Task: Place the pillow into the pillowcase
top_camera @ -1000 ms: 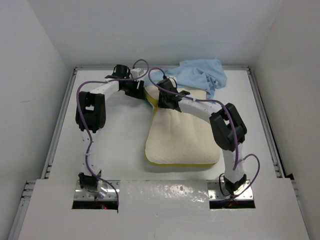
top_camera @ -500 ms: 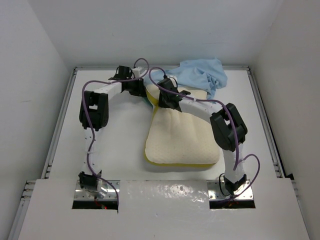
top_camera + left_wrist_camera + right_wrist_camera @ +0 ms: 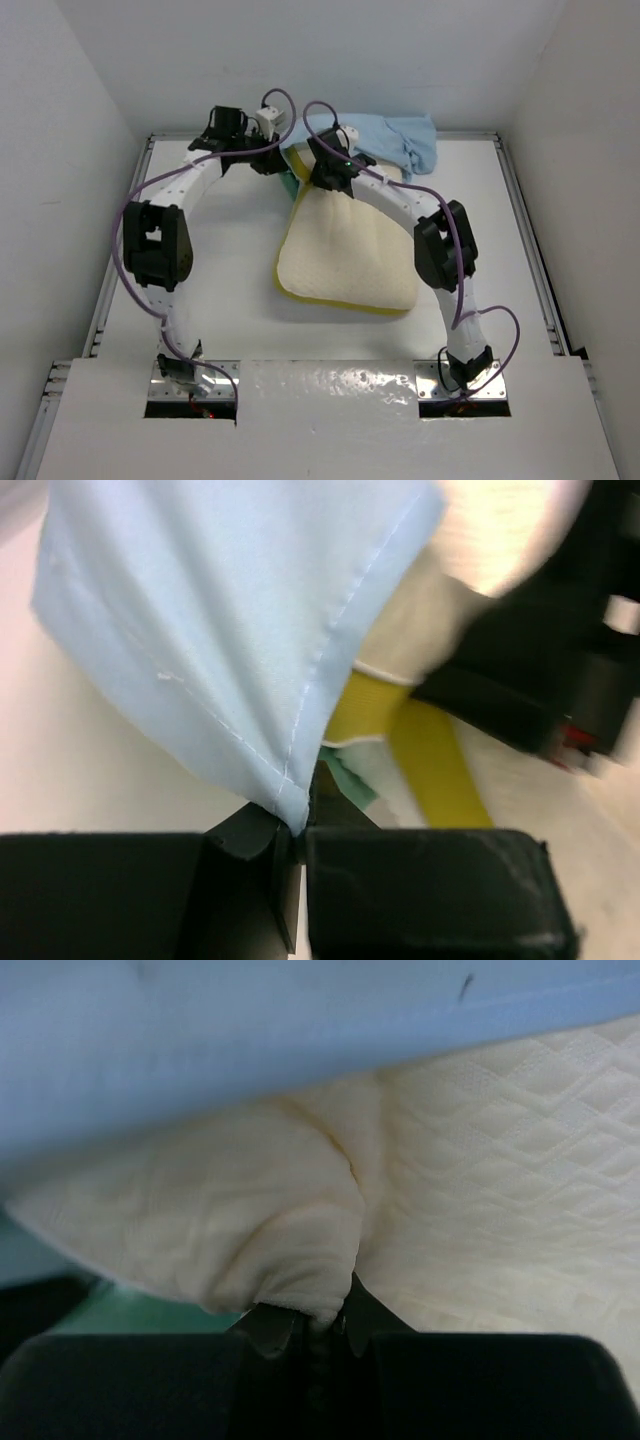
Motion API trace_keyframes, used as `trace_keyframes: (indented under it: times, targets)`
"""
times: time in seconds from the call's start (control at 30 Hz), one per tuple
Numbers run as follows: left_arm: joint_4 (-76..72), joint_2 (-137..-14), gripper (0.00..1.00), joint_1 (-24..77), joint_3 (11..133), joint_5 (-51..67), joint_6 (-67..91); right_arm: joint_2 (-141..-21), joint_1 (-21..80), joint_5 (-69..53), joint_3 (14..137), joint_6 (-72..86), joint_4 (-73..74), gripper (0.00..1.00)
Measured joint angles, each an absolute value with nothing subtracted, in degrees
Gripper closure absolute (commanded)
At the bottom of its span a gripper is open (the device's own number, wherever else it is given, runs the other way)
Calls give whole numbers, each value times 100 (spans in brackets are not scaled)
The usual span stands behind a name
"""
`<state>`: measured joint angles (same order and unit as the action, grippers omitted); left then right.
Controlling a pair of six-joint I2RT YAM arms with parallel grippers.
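Observation:
The cream pillow (image 3: 345,255) lies mid-table, its far end under the light blue pillowcase (image 3: 395,140) at the back. My left gripper (image 3: 283,160) is shut on the pillowcase's stitched blue hem (image 3: 300,780), lifted off the table beside the pillow's yellow edge band (image 3: 430,755). A bit of the case's sea-green face (image 3: 345,780) shows below. My right gripper (image 3: 322,172) is shut on a pinched fold of the pillow's textured cover (image 3: 300,1260) at its far end. Blue pillowcase fabric (image 3: 300,1040) hangs over that end in the right wrist view.
White walls enclose the table on three sides. Metal rails (image 3: 120,250) run along the left and right table edges. Purple cables loop over both arms near the back of the table (image 3: 285,105).
The left gripper has closed on the pillowcase hem and moved up and slightly back. The pillow has shifted left and the right gripper has moved back, and the pillowcase has drawn further over the pillow's far end.

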<state>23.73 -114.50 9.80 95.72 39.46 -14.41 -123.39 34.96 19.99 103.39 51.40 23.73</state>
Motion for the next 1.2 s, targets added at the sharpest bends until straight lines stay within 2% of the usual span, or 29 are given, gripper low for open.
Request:
trace_keyframes:
  times: [0.1, 0.23, 0.4, 0.57, 0.73, 1.0, 1.03, 1.07, 1.1, 1.13, 1.2]
  targets:
    - [2663, -11052, 100, 1041, 9719, 3942, -2150, -12632, 3433, 2150, 11072, 5481, 2440, 100]
    - [3030, -10940, 100, 1280, 9382, 3927, -2899, -12759, 3404, 2462, 11233, 5721, 2241, 100]
    - [3664, -10949, 100, 1422, 8396, 4018, -3417, -12645, 3336, 2587, 10536, 5743, 1774, 100]
    - [4362, -10978, 100, 1417, 8490, 4285, -3693, -12239, 3494, 2687, 9537, 5706, 1236, 100]
    - [4899, -10984, 100, 1511, 9153, 4274, -3966, -12180, 3524, 2620, 9518, 5878, 969, 100]
    - [5704, -11048, 100, 1686, 8691, 4810, -5382, -12473, 3671, 2082, 9480, 5881, 760, 98]
    - [5819, -11048, 92, 1662, 8674, 4840, -5544, -12484, 3686, 1927, 9476, 5824, 681, 69]
    - [5902, -11048, 85, 1649, 8661, 4869, -5675, -12492, 3688, 1787, 9480, 5795, 617, 48]
    - [6038, -11048, 69, 1621, 8654, 4939, -5771, -12501, 3686, 1616, 9500, 5710, 578, 32]
    - [6198, -11043, 59, 1586, 8639, 5009, -5902, -12512, 3680, 1470, 9522, 5596, 530, 17]
    - [6484, -11034, 39, 1426, 8628, 5122, -6073, -12495, 3653, 1227, 9509, 5194, 443, 7]
